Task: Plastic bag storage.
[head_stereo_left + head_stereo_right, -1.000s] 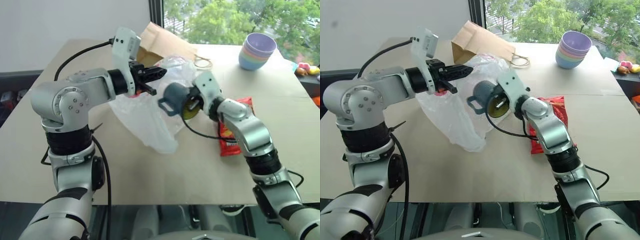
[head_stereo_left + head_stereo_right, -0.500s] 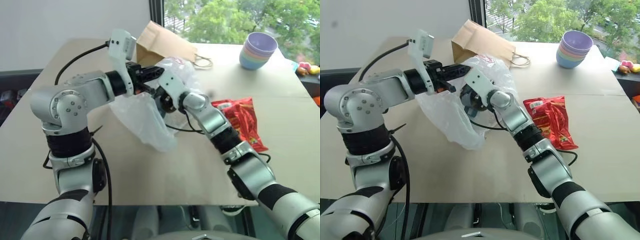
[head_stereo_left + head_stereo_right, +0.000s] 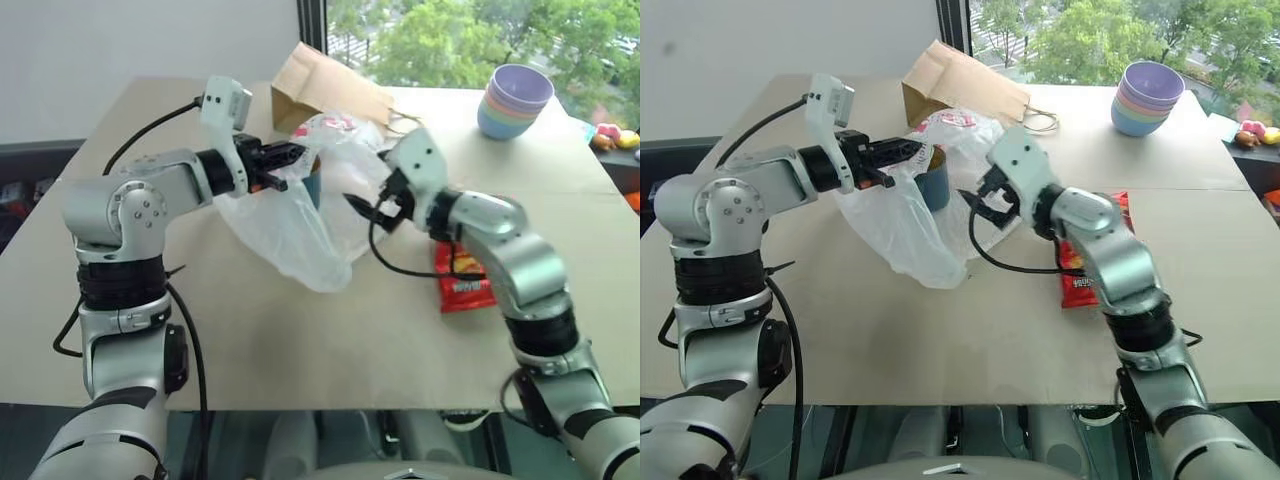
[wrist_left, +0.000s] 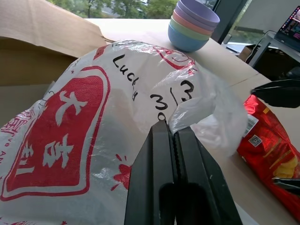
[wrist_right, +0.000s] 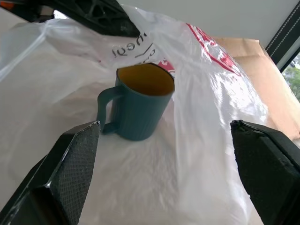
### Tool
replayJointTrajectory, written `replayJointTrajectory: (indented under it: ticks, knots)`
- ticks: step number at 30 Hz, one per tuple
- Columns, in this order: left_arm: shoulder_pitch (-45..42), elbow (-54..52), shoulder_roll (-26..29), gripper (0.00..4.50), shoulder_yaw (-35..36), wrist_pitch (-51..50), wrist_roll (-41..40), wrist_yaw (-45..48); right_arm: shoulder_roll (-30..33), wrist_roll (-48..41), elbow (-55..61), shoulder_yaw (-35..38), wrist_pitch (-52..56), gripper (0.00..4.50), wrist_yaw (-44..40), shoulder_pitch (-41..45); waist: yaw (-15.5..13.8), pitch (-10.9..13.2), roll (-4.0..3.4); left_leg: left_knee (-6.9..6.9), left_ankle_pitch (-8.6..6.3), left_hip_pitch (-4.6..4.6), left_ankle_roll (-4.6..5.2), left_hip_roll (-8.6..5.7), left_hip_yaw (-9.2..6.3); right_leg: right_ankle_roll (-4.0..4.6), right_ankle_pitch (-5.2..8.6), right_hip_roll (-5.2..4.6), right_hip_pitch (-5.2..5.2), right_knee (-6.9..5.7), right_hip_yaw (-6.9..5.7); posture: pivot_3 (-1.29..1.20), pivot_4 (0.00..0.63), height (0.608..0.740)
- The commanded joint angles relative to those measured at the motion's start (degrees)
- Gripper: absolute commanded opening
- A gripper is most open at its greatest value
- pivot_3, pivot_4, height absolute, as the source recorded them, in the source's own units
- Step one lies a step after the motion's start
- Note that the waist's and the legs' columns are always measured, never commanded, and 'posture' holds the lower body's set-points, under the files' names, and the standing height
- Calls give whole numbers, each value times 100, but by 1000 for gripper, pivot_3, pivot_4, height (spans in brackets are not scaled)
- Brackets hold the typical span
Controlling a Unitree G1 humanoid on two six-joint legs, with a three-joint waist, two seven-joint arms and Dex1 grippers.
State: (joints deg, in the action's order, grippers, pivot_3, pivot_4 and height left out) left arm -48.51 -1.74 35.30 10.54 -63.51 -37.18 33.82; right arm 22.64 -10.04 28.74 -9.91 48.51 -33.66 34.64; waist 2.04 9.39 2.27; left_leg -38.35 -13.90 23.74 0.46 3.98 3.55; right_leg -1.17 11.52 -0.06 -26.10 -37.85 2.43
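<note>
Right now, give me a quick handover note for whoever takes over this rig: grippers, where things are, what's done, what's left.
Left gripper: shut on the rim of the plastic bag, holding its mouth up off the table.
Right gripper: open, holding nothing, just outside the bag's mouth.
Blue mug: upright inside the bag, handle facing out, free of both grippers.
Nearby: brown paper bag behind, red snack packet under the right arm, stacked bowls at the far right.
Done: mug is in the bag.
Left: whether more goes in is unclear; the bag is still held open, not put away.
</note>
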Motion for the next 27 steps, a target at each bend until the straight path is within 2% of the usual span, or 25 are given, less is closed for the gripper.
replayJointTrajectory:
  ticks: [1, 5, 9, 11, 14, 16, 22, 27]
  knots:
    - [-147, -98, 60, 0, -71, 298, -40, 313, 838, -82, 1080, 209, 45, 4484, -355, -593, -32, 0, 0, -2, 0, 3, 0, 0, 0, -1, 0, -1, 0, 3, -1, 0, 150, 740]
    - [-348, 115, -96, 0, -132, 390, 88, 157, 2001, 387, 1749, 411, -918, 4484, -595, -1818, -101, 0, 0, -3, 0, 6, 0, -5, 3, -21, 12, -4, 4, 17, 2, 0, 150, 740]
    - [-378, 69, -254, 0, -190, 469, 69, 140, 2712, 774, 2060, 943, -1398, 4484, -603, -2956, -125, 1, 0, -4, 0, 1, 0, -7, 6, -24, 14, -2, 6, 18, 7, 0, 150, 740]
    - [-444, 46, -392, 0, -181, 467, 61, 56, 2514, 494, 2312, 1695, -695, 4484, -482, -3474, -134, 1, 4, -6, 0, 0, 0, -9, 1, -24, 15, -2, 8, 14, 5, 0, 150, 740]
    - [-441, -11, -644, 0, -145, 588, 50, -69, 1291, -421, 2599, 3302, 709, 4484, -214, -3802, -134, -1, 5, -15, 0, -3, 0, -7, -3, -26, 14, 0, 15, 8, 4, 0, 150, 740]
    - [-333, -117, -704, 0, -184, 658, 70, -63, 802, -786, 2422, 3915, 1247, 4484, -105, -3677, -121, -1, 5, -19, 0, -9, 0, -6, -6, -26, 14, 0, 27, 6, 1, 0, 150, 740]
    - [-206, -297, -852, 0, -68, 637, -57, -178, 411, -1452, 1256, 4569, 2182, 4484, 82, -3209, -122, -1, 2, -18, 0, -24, 1, -6, -2, -6, 26, 0, 38, 5, 6, 0, 150, 740]
    - [14, -505, -964, 0, -77, 629, -44, -312, -223, -1676, 425, 4996, 3015, 4484, 770, -2191, -98, 0, -4, -16, 0, -24, 1, -6, 0, -10, 22, 1, 38, 3, 11, 0, 150, 740]
